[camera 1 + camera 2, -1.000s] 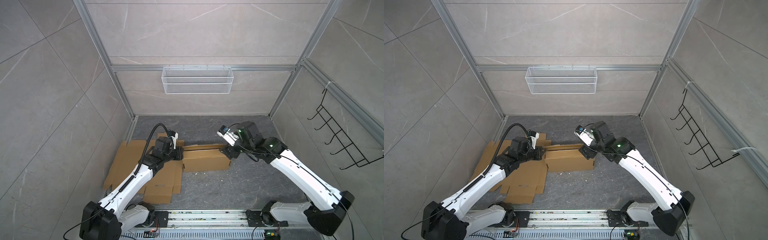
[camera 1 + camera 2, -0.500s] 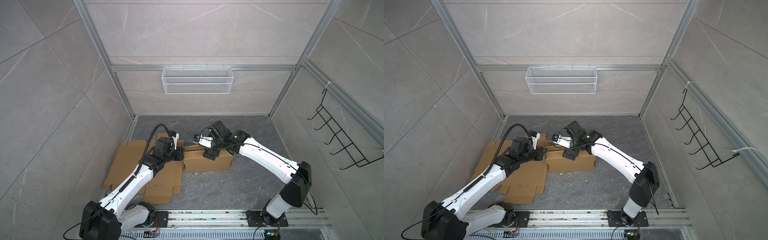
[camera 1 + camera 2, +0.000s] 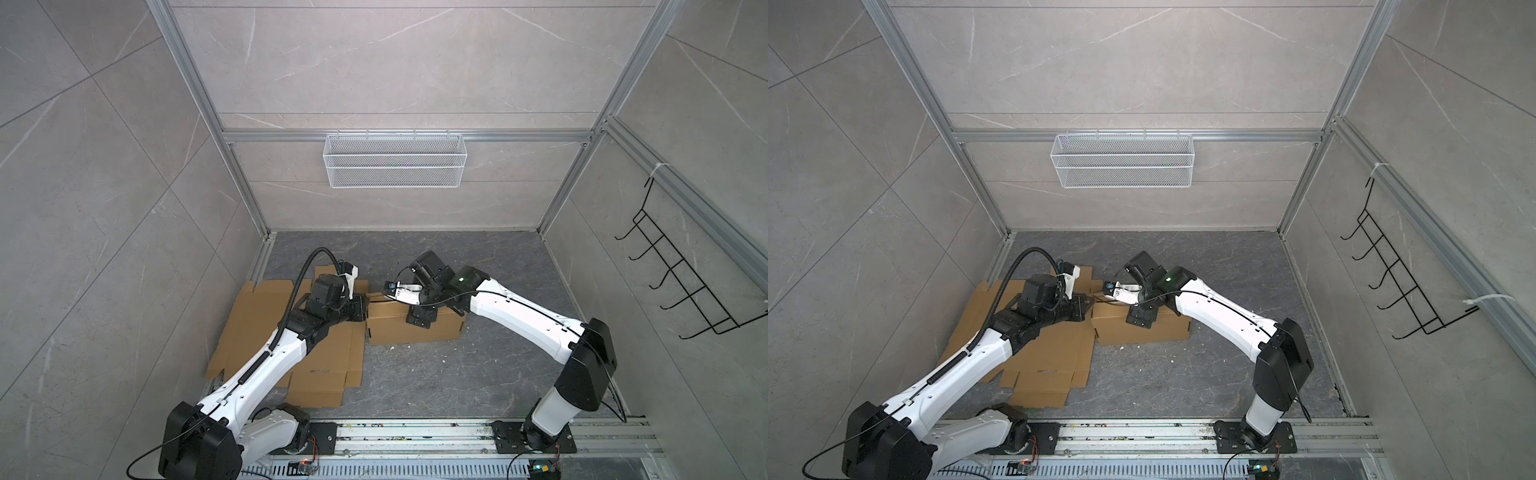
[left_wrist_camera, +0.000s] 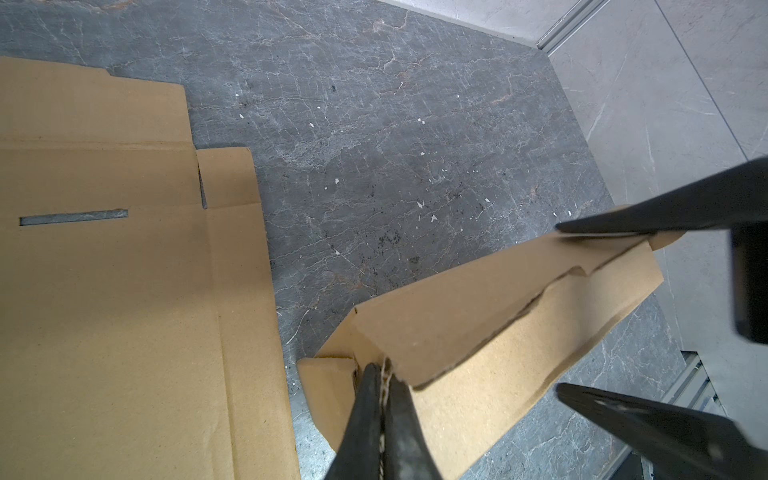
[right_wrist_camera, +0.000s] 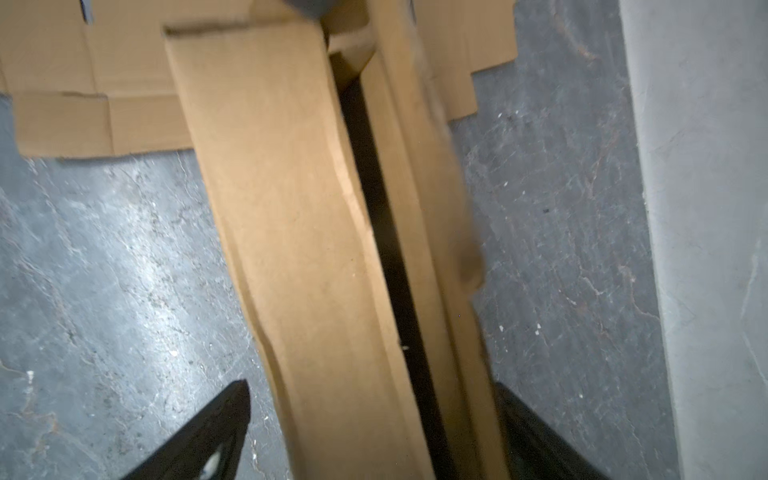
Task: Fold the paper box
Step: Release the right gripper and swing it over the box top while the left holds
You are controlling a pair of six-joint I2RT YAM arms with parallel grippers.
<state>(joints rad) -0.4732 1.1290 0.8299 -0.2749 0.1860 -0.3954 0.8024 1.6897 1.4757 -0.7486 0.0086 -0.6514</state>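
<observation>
The paper box [image 3: 395,332] [image 3: 1121,330] is a brown, partly folded cardboard box lying long-ways mid-floor. My left gripper [image 3: 365,308] [image 3: 1089,308] is shut on the cardboard edge at its left end; the left wrist view shows the fingertips [image 4: 384,370] pinching that edge of the box [image 4: 478,316]. My right gripper [image 3: 422,322] [image 3: 1140,319] points down over the box's middle, open. In the right wrist view the gripper [image 5: 374,415] straddles the box [image 5: 299,232], one finger [image 5: 216,424] standing clear of its side. A dark gap runs between its top flaps.
Flat cardboard sheets [image 3: 257,324] [image 3: 1050,357] [image 4: 104,291] lie on the floor left of the box, under my left arm. A white wire basket [image 3: 395,166] hangs on the back wall and a black hook rack [image 3: 673,282] on the right wall.
My right arm has swung left from the box's right end to above its middle, with the gripper now astride the box. My left gripper has kept its hold in place.
</observation>
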